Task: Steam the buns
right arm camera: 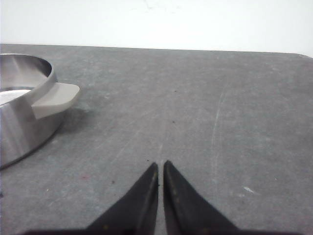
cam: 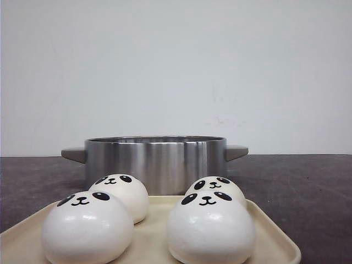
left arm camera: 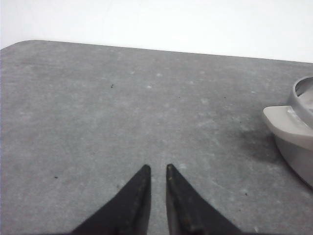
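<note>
Several glossy white buns with black panda faces sit on a beige tray (cam: 275, 242) at the front: front left (cam: 87, 228), back left (cam: 122, 193), front right (cam: 210, 228), back right (cam: 215, 186). A steel pot (cam: 154, 162) with grey handles stands just behind the tray. My left gripper (left arm camera: 157, 167) hovers over bare table, empty, jaws nearly together, with the pot (left arm camera: 298, 132) off to its side. My right gripper (right arm camera: 161, 164) is shut and empty over bare table on the pot's (right arm camera: 19, 122) other side. Neither gripper shows in the front view.
The dark grey tabletop (cam: 308, 192) stretches to both sides of the pot. A plain white wall stands behind the table. The table's far corner is rounded in the left wrist view (left arm camera: 29, 44).
</note>
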{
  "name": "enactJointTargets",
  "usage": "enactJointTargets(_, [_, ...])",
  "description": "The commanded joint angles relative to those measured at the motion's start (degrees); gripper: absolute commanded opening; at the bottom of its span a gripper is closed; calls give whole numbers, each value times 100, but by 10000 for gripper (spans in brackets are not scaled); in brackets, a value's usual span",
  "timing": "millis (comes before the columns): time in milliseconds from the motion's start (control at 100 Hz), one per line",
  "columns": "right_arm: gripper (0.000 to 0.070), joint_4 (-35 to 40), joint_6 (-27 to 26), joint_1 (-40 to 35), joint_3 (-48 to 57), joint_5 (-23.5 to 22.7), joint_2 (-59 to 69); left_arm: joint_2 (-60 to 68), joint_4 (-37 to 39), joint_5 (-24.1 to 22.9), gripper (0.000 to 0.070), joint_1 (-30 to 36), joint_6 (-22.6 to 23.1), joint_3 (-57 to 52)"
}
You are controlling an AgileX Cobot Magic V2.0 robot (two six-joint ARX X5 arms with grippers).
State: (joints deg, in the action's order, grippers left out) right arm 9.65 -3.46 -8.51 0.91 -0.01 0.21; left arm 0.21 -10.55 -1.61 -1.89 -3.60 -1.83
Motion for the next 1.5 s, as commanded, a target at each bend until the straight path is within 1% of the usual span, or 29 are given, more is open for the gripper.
enactJointTargets(0, [11, -61, -22, 2, -20, -2, 0, -2, -22, -11, 16, -13, 9, 103])
enactJointTargets(500, [11, -63, -22, 2, -20, -2, 0, -2, -22, -9, 16, -13, 2, 103])
enactJointTargets(610, [11, -63, -22, 2, -20, -2, 0, -2, -22, -9, 16, -13, -157, 103])
enactJointTargets(710, [11, -70, -20, 2, -20, -2, 0, -2, -17, -7, 16, -13, -413, 98])
enactJointTargets(770, [11, -107, -24, 2, -20, -2, 0, -2, -17, 24, 16, -13, -750, 87])
enactJointTargets(840, [11, -181, -39, 2, -20, -2, 0, -2, -17, 52, 16, -13, -1259, 81])
enactJointTargets(900, [11, -352, -46, 2, -20, -4, 0, -2, -20, 125, 16, -13, -1626, 66])
enactJointTargets(980, [11, -638, -79, 2, -20, -4, 0, -2, -20, 369, 15, -13, -1915, 33])
enactJointTargets(1030, [11, -887, -282, 2, -11, -9, 0, -2, -22, 590, 13, -13, -2013, -13])
enactJointTargets(1140, [11, -1613, -1038, 2, -4, -177, 0, -2, -22, 1244, 13, -13, -2052, -205])
enactJointTargets(1260, [11, -2522, -1510, 2, -4, -507, 0, -2, -26, 1613, 13, -13, -2481, -608])
enactJointTargets(1290, [11, -2756, -1733, 2, 4, -656, 0, -2, -35, 1705, 13, -13, -2529, -734])
enactJointTargets(1310, [7, -2962, -2004, 2, 22, -820, 0, -2, -46, 1770, 13, -13, -2531, -826])
enactJointTargets(1360, [4, -3335, -2354, 2, 72, -874, 2, 13, -118, 1971, 13, -13, -2470, -1093])
enactJointTargets(1390, [4, -3381, -2529, 2, 153, -931, 7, 24, -219, 2065, 13, -11, -2382, -1279])
enactJointTargets(1420, [4, -3263, -2636, 2, 282, -1001, 7, 52, -343, 2109, 13, -7, -2334, -1482])
enactJointTargets(1490, [4, -2562, -2564, 2, 780, -1211, 7, 245, -634, 2114, 14, 4, -2236, -2011])
